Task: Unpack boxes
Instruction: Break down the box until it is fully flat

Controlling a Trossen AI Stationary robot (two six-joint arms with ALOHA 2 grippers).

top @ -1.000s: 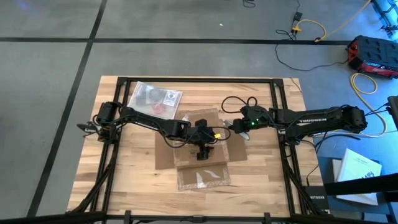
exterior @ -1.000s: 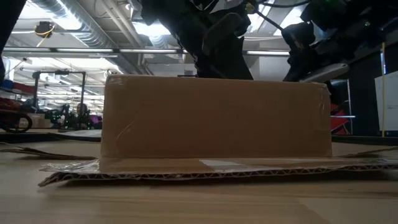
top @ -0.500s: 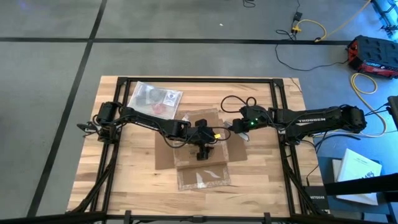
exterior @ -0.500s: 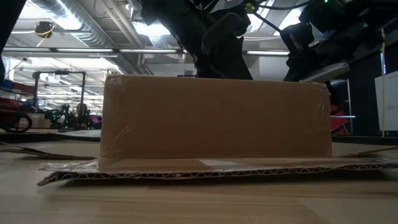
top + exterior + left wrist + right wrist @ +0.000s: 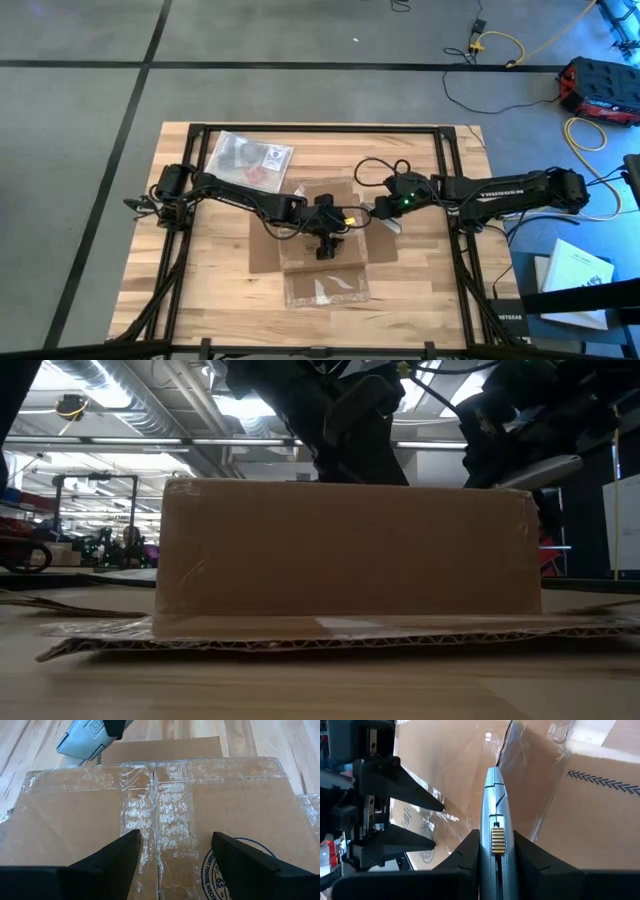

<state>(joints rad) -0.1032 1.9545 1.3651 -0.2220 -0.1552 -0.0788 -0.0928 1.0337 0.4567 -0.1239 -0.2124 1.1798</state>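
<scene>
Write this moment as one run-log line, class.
left tool: open, over taped cardboard box | right tool: shut on grey utility knife, tip at the tape seam | box: closed

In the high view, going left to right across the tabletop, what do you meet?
Clear plastic bag → left gripper over the cardboard box → box cutter clamped in the right gripper.

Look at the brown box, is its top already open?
No, the box is still shut on top, with shiny tape running along the seam between its flaps.
</scene>
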